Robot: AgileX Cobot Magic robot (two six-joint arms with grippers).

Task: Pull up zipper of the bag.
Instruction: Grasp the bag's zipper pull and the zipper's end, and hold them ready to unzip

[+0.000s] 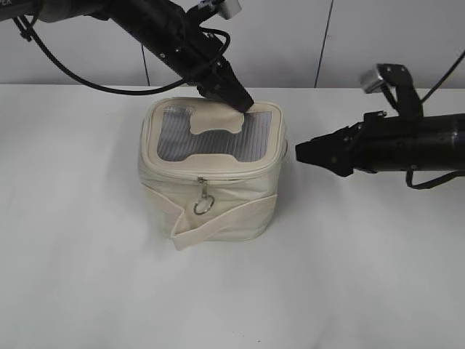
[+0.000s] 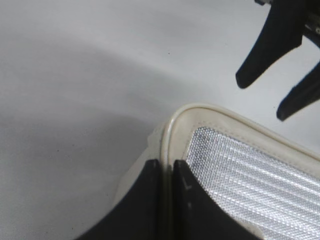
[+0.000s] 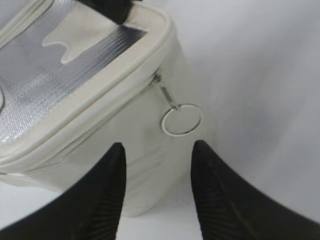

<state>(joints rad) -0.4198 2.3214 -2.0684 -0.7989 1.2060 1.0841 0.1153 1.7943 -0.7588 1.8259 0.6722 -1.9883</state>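
On the white table stands the bag, upright and near the middle, its mesh-windowed lid facing up and a fabric strap slanting across its front. Along the lid's rim runs the zipper, and its small silver pull with the round ring hangs down the right side wall, free of either arm. At the far rim of the lid the left gripper has its two fingers pressed together with the lid's edge piping pinched between them, so it appears to be steadying the bag from the top. To the bag's right the right gripper hovers apart from the bag, its fingers spread wide; its wrist camera looks past both fingertips at the ring, which lies ahead of them and not yet between them. Judging by this, the step in hand is the approach to the pull, with the hold already set and the grasp not yet made. The next move calls for bringing the open fingers forward until the ring or the pull's shaft sits between them, closing on that thin metal, and then drawing it along the track while the left arm resists. Since the ring dangles loosely and lies flat against soft fabric, it may slip or swing aside unless the fingers close squarely on it.
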